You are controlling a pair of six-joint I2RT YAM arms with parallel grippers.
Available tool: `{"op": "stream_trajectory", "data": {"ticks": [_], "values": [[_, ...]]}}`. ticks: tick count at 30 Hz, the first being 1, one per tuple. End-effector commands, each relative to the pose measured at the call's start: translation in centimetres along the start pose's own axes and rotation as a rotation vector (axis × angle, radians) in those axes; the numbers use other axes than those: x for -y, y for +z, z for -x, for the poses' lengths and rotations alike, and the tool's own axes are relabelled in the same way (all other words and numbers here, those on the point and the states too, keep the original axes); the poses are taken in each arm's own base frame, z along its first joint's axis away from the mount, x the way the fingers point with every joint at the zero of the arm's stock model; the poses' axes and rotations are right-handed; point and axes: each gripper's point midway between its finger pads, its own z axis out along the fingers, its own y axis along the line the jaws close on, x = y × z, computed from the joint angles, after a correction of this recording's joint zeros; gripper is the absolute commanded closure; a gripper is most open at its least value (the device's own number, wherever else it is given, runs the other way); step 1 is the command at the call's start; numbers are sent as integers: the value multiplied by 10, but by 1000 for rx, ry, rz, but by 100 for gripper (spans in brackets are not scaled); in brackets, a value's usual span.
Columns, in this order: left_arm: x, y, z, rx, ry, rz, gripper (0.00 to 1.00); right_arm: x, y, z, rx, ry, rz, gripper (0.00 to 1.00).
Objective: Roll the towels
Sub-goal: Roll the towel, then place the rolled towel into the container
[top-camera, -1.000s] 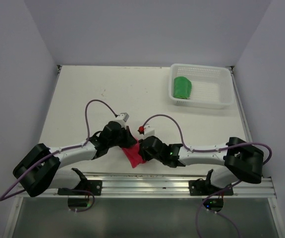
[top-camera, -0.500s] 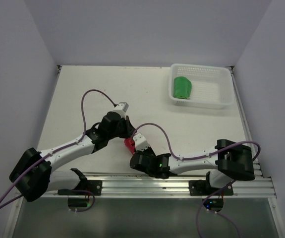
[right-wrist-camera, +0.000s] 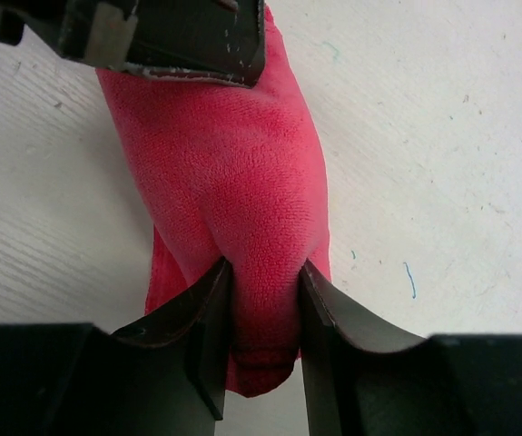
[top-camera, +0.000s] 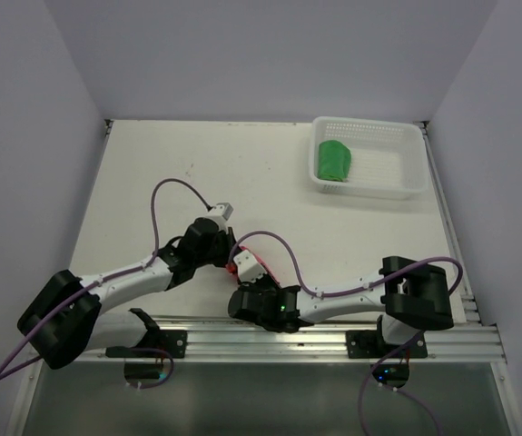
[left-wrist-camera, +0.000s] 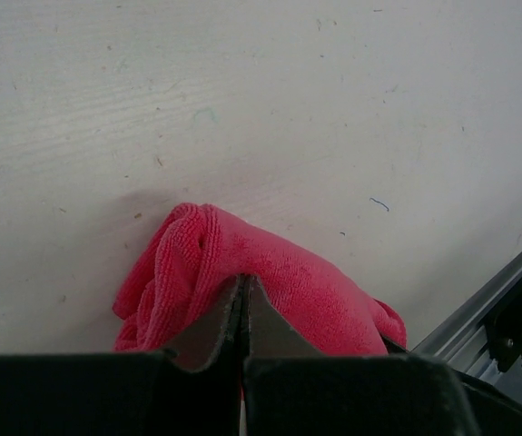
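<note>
Working on the pink-red towel (right-wrist-camera: 233, 182), now lying bunched into a thick, loose roll on the tabletop (top-camera: 152, 173), well apart from the mesh basket (top-camera: 388, 162) and on its arm-base side. Clamping one end of the roll across its thickness with the right hand (right-wrist-camera: 261, 300), squeezing the cloth into a bulge between the fingers. Pinching the opposite end with the left hand (left-wrist-camera: 242, 282), jaws pressed together and apparently nipping only a thin fold, going by the cloth tenting up to the tips. Noting the green towel (top-camera: 335, 161) sitting bundled inside the basket, at its left end. Judging this step as tightening and finishing the second roll, so roughly past halfway on the task. Advising: anchoring one end firmly while turning the other; holding the cloth taut between both hands to stop slack layers ballooning; pressing lightly onto the tabletop while turning; not pulling the ends apart, risking unrolling. Watching the loose flap trailing off the roll's side, and tucking it under before letting go. Opening one hand at a time.
</note>
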Motion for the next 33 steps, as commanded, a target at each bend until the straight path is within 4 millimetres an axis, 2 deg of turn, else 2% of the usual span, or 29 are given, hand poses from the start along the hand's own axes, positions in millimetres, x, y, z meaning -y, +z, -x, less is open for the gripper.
{"op": "stream_trajectory", "data": {"ticks": [1, 3, 8, 12, 13, 15, 17, 18, 19, 20, 22, 24, 25, 33], "values": [[-8, 2, -18, -31, -14, 5, 100, 1, -2, 9, 13, 25, -19, 64], [-15, 3, -25, -39, -24, 16, 100, 0, -4, 10, 10, 29, -4, 60], [-19, 0, -31, -40, -28, 20, 100, -2, -11, 21, 21, 54, 40, 40], [-21, 0, -30, -32, -28, 25, 100, -10, -22, 39, 39, 114, 148, 27], [-21, 0, -30, -30, -28, 27, 100, -13, -21, 37, 18, 130, 194, 20], [-22, 0, -32, -33, -28, 27, 100, -14, -25, 45, 26, 183, 263, 16], [-23, -1, -34, -34, -31, 26, 100, -16, -23, 51, 12, 244, 337, 14], [-23, -1, -34, -30, -32, 23, 100, -5, -15, 51, -5, 285, 335, 12], [-23, -1, -34, -30, -36, 23, 100, -5, -13, 50, -23, 301, 365, 12], [-23, -2, -35, -29, -34, 21, 100, -10, -13, 50, -41, 314, 418, 12], [-23, -2, -34, -26, -35, 20, 100, -5, -6, 48, -57, 324, 418, 11], [-23, -3, -34, -23, -34, 18, 100, -7, -1, 46, -88, 316, 452, 10], [-23, -3, -33, -21, -34, 18, 100, -10, 4, 37, -120, 300, 451, 10], [-23, -5, -34, -17, -36, 15, 100, -25, 27, 14, -208, 238, 442, 10]]}}
